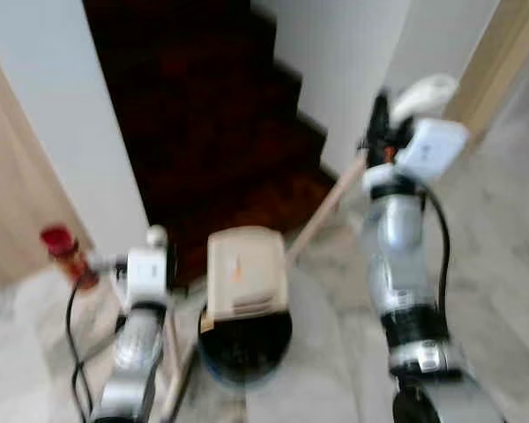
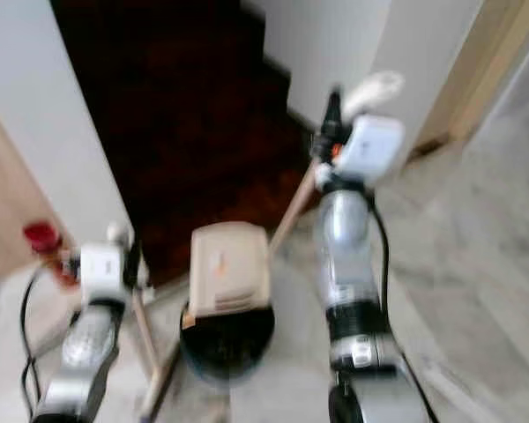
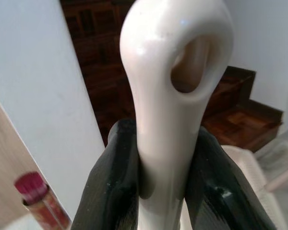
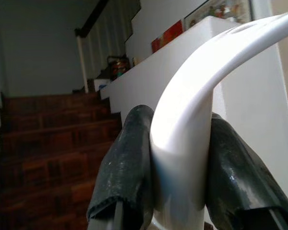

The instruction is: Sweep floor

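Pinching handles: left pincer on dustpan handle, right pincer on broom handle.

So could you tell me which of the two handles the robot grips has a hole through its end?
The cream handle clamped in the left gripper; the white handle in the right gripper has one too.

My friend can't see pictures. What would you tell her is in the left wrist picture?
The robot's left hand squeezes a shiny cream handle with a hole near its tip between two black fingers. Behind it are dark wooden stairs, a white wall, and a red-topped can by the wall.
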